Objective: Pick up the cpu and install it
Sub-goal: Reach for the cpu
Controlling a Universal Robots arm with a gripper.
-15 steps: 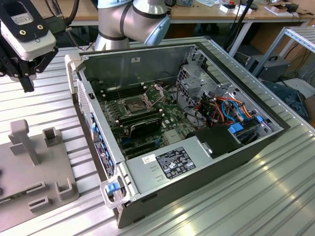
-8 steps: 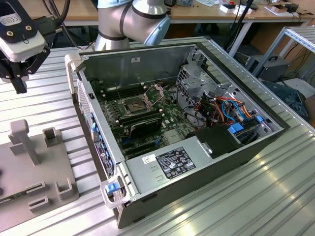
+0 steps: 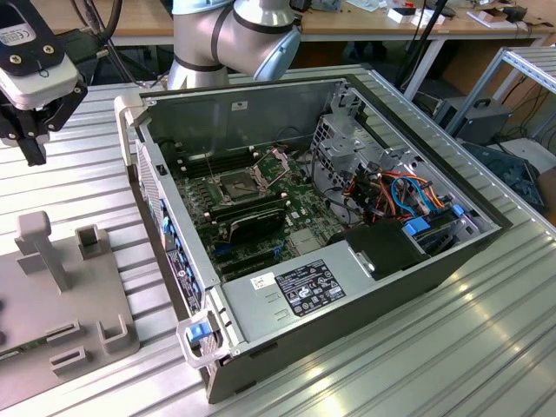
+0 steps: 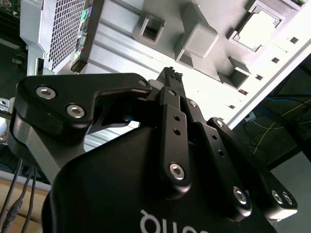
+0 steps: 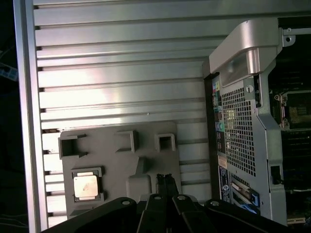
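The cpu [image 5: 86, 186] is a small silver-grey square chip lying flat in a recess of the grey fixture plate [image 5: 146, 145]; the second wrist view shows it as a bright square, the cpu [image 4: 256, 27]. My gripper [image 3: 33, 148] hangs above the table at the exterior view's left, beside the open computer case [image 3: 347, 287]. Its fingertips [image 5: 165, 177] are pressed together with nothing between them, some way from the chip. On the motherboard, the dark socket [image 3: 236, 183] lies bare with its metal frame [image 3: 274, 163] swung up.
The fixture plate [image 3: 52, 295] carries a raised post [image 3: 43, 248] and several small block pockets. The case's perforated rear wall [image 5: 240, 131] stands close beside the plate. Cables [image 3: 395, 195] and a drive cage fill the case's far side. The ribbed metal table [image 3: 486, 347] ends in an edge near the plate.
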